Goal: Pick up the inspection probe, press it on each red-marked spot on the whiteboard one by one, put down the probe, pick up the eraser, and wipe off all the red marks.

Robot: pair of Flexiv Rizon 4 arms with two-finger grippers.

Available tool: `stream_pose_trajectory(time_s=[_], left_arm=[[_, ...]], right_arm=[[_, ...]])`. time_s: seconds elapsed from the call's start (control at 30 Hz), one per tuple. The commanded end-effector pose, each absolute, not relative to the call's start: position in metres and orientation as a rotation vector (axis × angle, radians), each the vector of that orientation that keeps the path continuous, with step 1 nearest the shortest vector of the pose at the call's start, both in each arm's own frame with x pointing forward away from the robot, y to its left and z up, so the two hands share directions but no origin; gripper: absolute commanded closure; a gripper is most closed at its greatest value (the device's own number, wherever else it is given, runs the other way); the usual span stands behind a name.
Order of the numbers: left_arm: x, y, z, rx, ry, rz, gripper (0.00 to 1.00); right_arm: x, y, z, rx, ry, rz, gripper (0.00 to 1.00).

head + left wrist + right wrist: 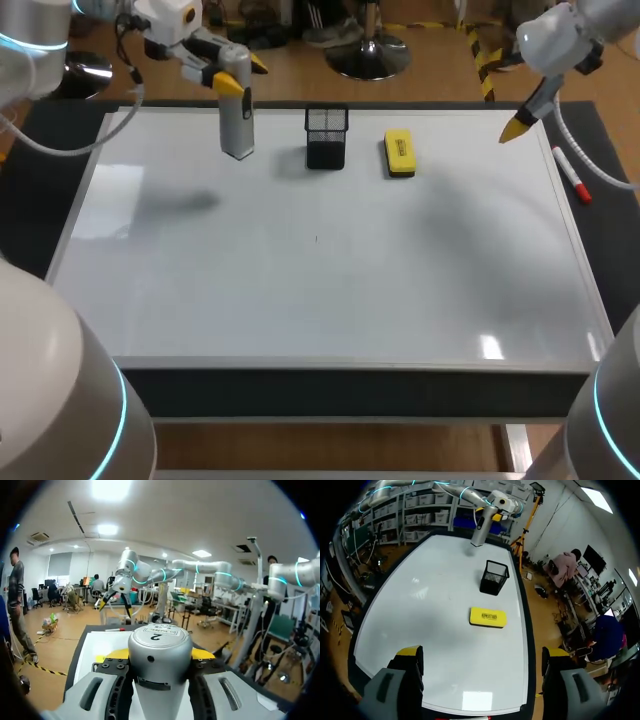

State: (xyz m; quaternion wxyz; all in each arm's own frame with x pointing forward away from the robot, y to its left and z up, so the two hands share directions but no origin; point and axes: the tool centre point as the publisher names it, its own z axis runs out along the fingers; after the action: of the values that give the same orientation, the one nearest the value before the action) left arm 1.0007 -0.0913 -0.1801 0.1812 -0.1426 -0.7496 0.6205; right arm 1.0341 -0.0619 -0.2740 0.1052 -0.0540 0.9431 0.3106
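Our left claw (240, 76) grips the probe (237, 125) by the tabletop's (40, 190) far edge, our right claw (482, 652) is open, and a crooked push could make the probe slip.

A table (605, 260) with a dark top stands on a brown wooden floor (430, 80). Yellow and black tape (480, 55) is stuck on the floor. Up above, bright lamps (107, 489) shine from a white ceiling (200, 515).
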Motion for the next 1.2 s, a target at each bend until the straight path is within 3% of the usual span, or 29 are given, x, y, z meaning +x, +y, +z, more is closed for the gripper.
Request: stream_pose_trajectory(time_s=[0.03, 1.2], left_arm=[[0.985, -0.099, -0.162, -0.24, -2.323, 1.843, 1.0], [1.056, -0.196, -0.143, -0.026, -2.351, 2.102, 1.0]], right_arm=[[1.034, -0.062, -0.273, -0.161, 2.784, 0.91, 0.0], [1.034, -0.062, -0.273, -0.161, 2.784, 0.91, 0.0]])
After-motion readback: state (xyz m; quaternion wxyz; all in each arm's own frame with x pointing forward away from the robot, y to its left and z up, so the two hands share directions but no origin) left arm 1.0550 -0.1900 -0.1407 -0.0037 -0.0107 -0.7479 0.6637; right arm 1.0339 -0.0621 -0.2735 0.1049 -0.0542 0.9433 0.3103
